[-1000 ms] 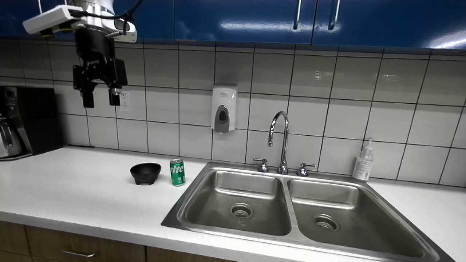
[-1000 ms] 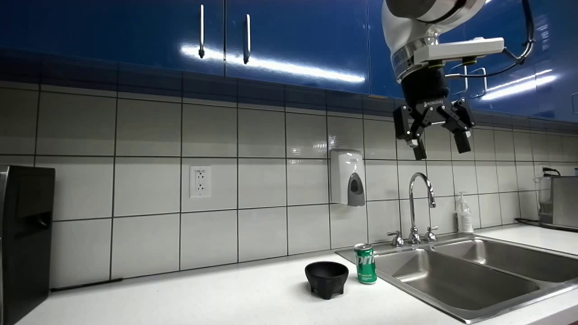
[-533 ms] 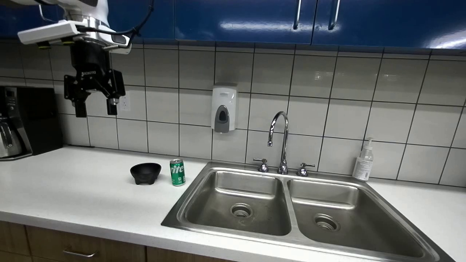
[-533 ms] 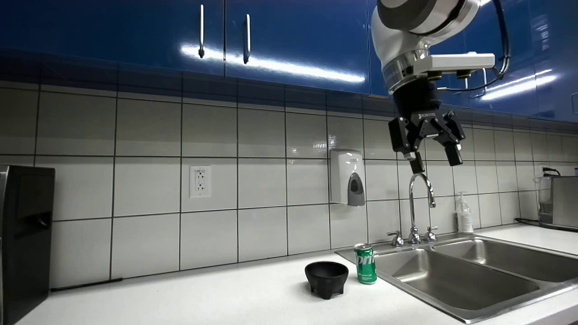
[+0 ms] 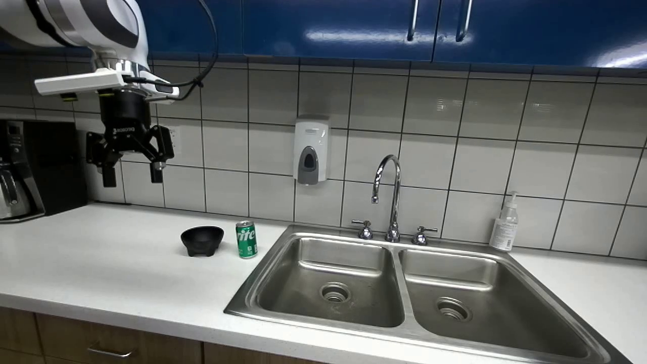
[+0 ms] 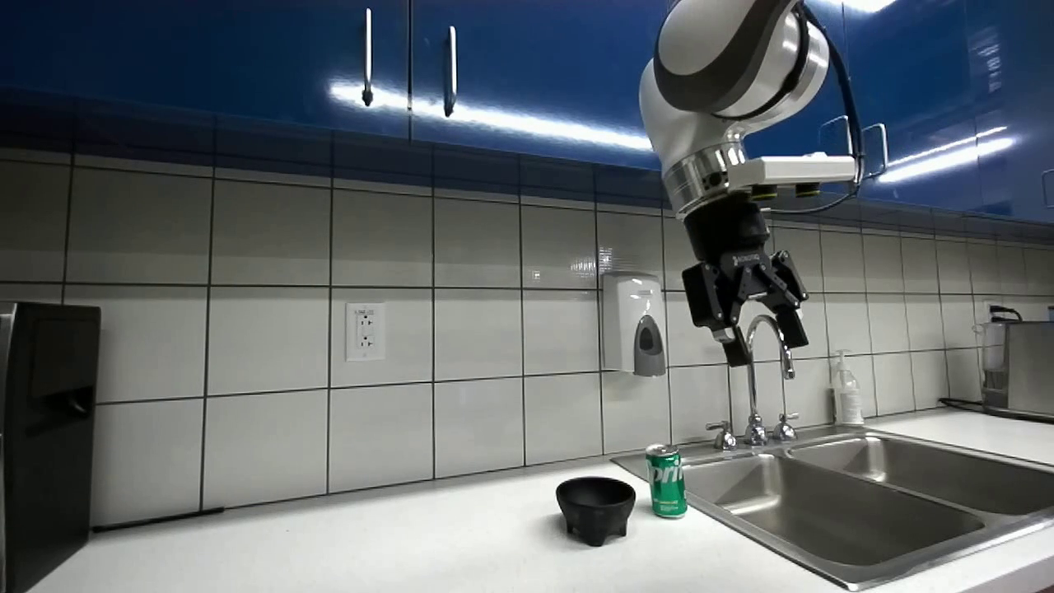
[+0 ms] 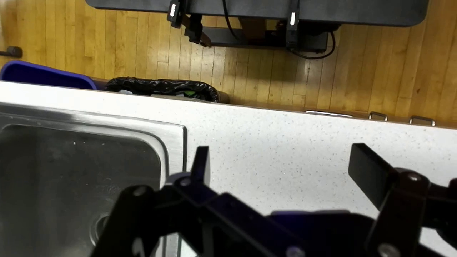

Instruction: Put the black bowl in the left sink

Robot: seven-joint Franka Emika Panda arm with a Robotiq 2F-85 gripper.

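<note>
The black bowl [image 5: 202, 240] stands upright on the white counter, left of the green can; it also shows in an exterior view [image 6: 595, 509]. It is out of the wrist view. The left sink [image 5: 364, 303] is the steel basin nearest the can; it shows in an exterior view [image 6: 823, 511] and partly at the left of the wrist view [image 7: 71, 178]. My gripper [image 5: 133, 177] points down, open and empty, well above the counter and apart from the bowl. It also shows in an exterior view [image 6: 765, 342]. In the wrist view my gripper [image 7: 280, 164] has bare counter between its fingers.
The green can [image 5: 246, 240] stands close beside the bowl, between it and the sink. The faucet [image 5: 394, 202] rises behind the basins. A wall soap dispenser [image 5: 311, 151], a pump bottle [image 5: 504, 227], a coffee maker [image 5: 45, 167] and blue cabinets [image 5: 333, 25] surround the counter.
My gripper has come down toward the counter, staying open. In an exterior view it has also shifted left toward the bowl's side. The bowl and can have not moved.
</note>
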